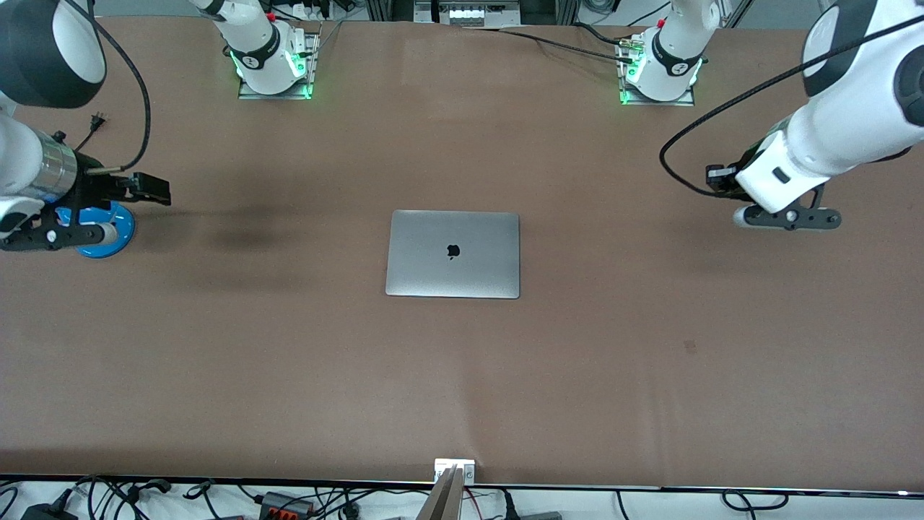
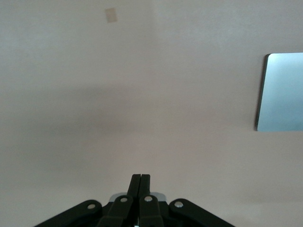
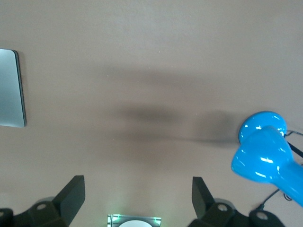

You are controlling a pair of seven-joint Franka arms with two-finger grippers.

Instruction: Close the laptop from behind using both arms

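The laptop [image 1: 453, 253] lies flat and closed in the middle of the table, silver lid up with the dark apple logo showing. Its edge shows in the left wrist view [image 2: 283, 92] and in the right wrist view [image 3: 9, 87]. My left gripper [image 1: 790, 217] hangs over bare table toward the left arm's end, well apart from the laptop; its fingers [image 2: 141, 176] are pressed together on nothing. My right gripper [image 1: 65, 232] hangs toward the right arm's end, over a blue object; its fingers stand wide apart and empty [image 3: 137, 182].
A glossy blue round-based object [image 1: 108, 235] sits under the right gripper and shows in the right wrist view [image 3: 262, 153], with a black cable and plug [image 1: 97, 119] nearby. The arm bases [image 1: 274, 61] [image 1: 660, 68] stand farthest from the front camera. A metal bracket [image 1: 453, 480] sits at the nearest table edge.
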